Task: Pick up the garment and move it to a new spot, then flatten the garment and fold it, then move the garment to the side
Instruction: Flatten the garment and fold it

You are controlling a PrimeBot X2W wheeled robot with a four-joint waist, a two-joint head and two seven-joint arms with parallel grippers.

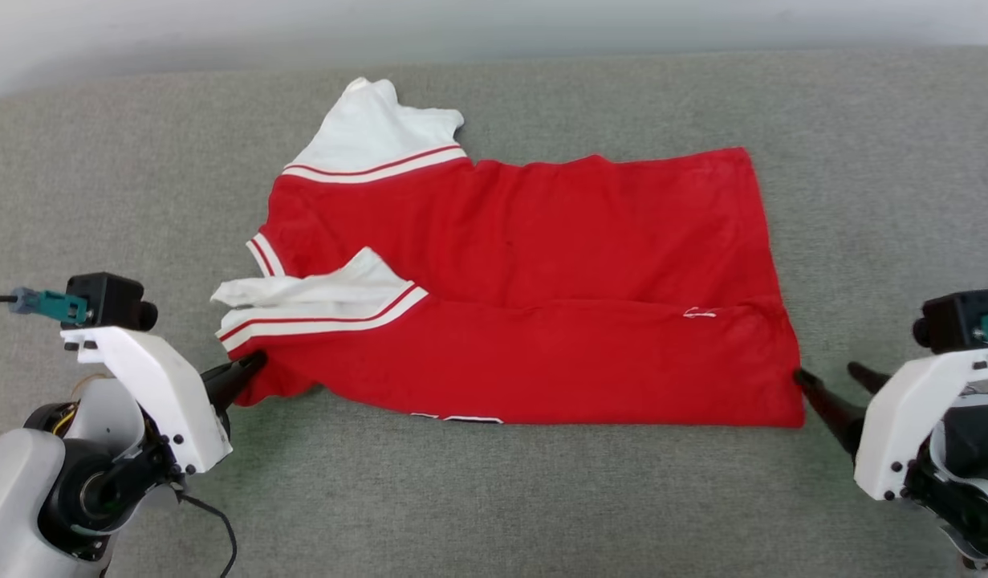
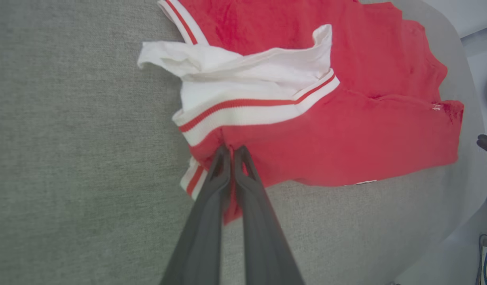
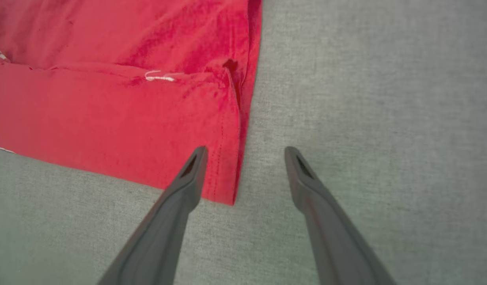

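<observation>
Garment: red white-sleeved jersey shirt point(image 1: 542, 273), lengthwise between both grippers
Left gripper point(image 2: 231, 150): clamped on its sleeve-side corner
Right gripper point(image 3: 245, 150): fingers apart (straddling the hem corner)

The garment point(image 1: 542, 265), red with white striped sleeves, lies folded lengthwise.

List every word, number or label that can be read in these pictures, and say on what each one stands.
No text can be read in these pictures.
On the garment: a sliver of white-outlined print peeks out at its near edge, and the rest is hidden under the cloth; unreadable.
Near its hem: a small white mark, which seems to be loose stitching, not letters.
</observation>
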